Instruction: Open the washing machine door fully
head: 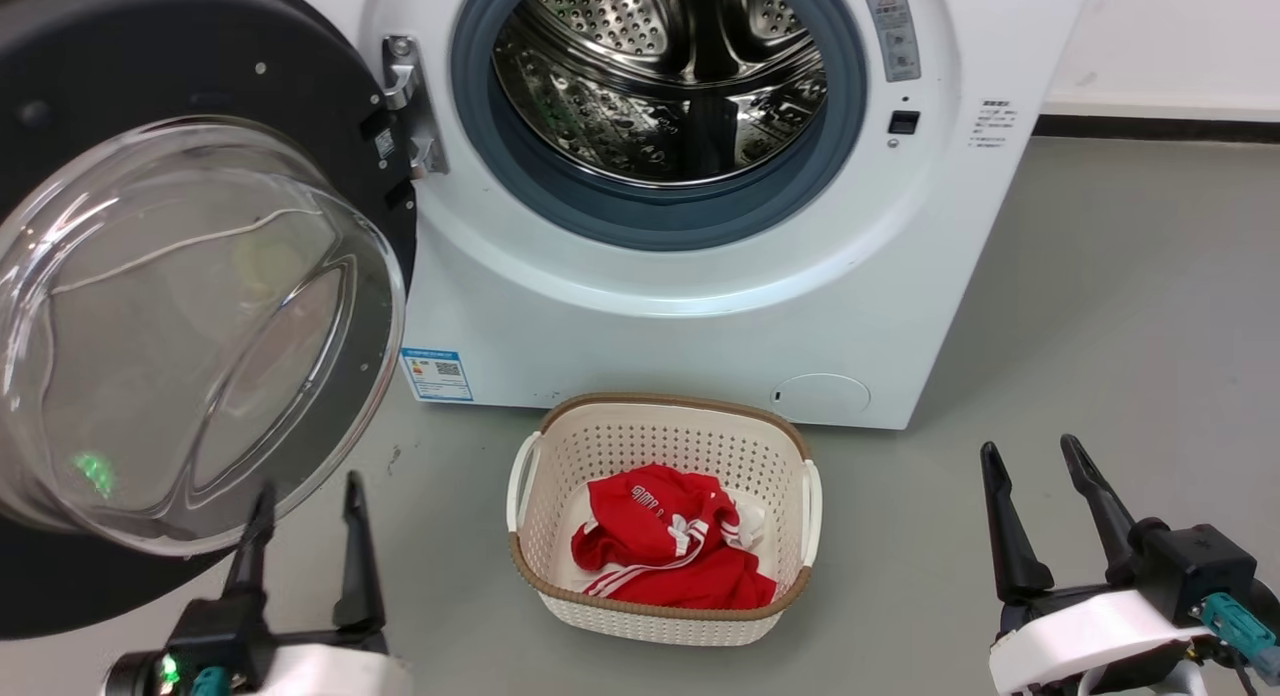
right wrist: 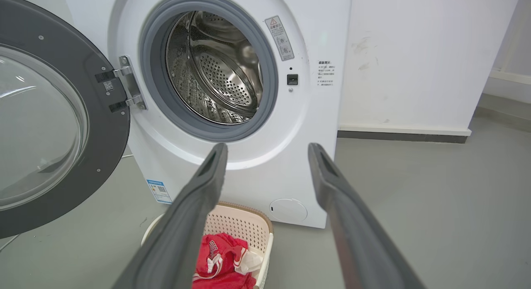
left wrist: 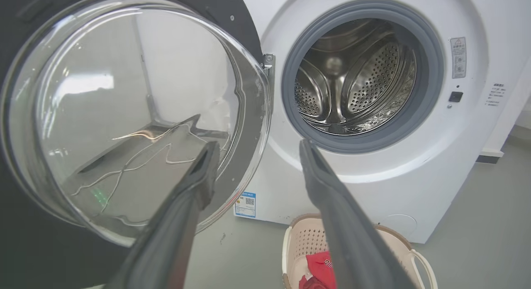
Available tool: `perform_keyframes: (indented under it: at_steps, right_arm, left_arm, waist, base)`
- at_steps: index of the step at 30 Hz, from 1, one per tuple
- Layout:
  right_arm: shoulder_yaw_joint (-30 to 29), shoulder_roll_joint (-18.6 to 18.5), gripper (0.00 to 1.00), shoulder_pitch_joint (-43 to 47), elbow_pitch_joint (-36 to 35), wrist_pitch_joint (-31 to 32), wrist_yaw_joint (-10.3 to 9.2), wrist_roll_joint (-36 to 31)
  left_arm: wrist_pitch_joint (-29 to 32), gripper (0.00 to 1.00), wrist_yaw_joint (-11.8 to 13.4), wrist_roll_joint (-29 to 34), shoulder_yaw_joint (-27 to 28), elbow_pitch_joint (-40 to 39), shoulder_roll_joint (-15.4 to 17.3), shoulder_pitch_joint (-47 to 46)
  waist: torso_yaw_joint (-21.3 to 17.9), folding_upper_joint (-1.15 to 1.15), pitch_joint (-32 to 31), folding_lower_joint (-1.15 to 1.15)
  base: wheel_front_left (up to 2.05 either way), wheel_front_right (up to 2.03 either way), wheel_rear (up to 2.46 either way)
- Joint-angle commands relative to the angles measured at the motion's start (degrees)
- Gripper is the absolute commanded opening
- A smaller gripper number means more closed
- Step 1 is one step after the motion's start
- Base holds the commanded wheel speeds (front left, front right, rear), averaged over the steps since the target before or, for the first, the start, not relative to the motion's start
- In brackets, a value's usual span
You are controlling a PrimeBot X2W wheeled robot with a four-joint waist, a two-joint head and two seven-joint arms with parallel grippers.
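Both grippers are hanging empty, fingers apart, and we are noting the large round glossy black washing machine door standing wide open left of the white washing machine, just beyond our left gripper, the right gripper well apart.

Smooth grey floor — scuffed white wall w/ dark skirting at base.

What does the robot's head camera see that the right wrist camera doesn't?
Head view: the left gripper, open, near the washing machine door, and the whole laundry basket. Right wrist view: much more wall beside the washing machine, reaching a corner. Both: the door swung open, the steel drum, the red clothes and the open right gripper.
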Motion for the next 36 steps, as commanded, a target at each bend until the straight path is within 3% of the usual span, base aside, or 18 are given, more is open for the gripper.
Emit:
perform_keyframes:
  at_steps: [1, 15, 36]
  right_arm:
    - [0.11, 0.04, 1.00, 0.31, -0.86, 0.15, -0.02, -0.54]
    - [-0.10, 0.04, 1.00, 0.36, -2.90, 1.08, -0.02, -3.13]
    - [-0.04, 0.04, 1.00, 0.58, -2.43, 1.18, -0.03, -2.42]
  left_arm:
    - [-0.14, 1.00, -0.23, 1.16, -1.23, 0.26, -0.01, -1.62]
    - [-0.13, 1.00, 0.67, 4.36, -4.08, 1.96, 0.34, -4.95]
    - [-0.13, 1.00, 0.84, 4.85, -3.56, 3.34, 1.38, -6.08]
  waist:
    - [-1.09, 0.00, -0.22, 0.00]
    - [-5.62, 0.00, 0.15, 0.00]
    - [-6.99, 0.00, 0.34, 0.00]
  base:
    - [0.00, 0.00, 0.00]
    - [0.00, 0.00, 0.00]
    - [0.00, 0.00, 0.00]
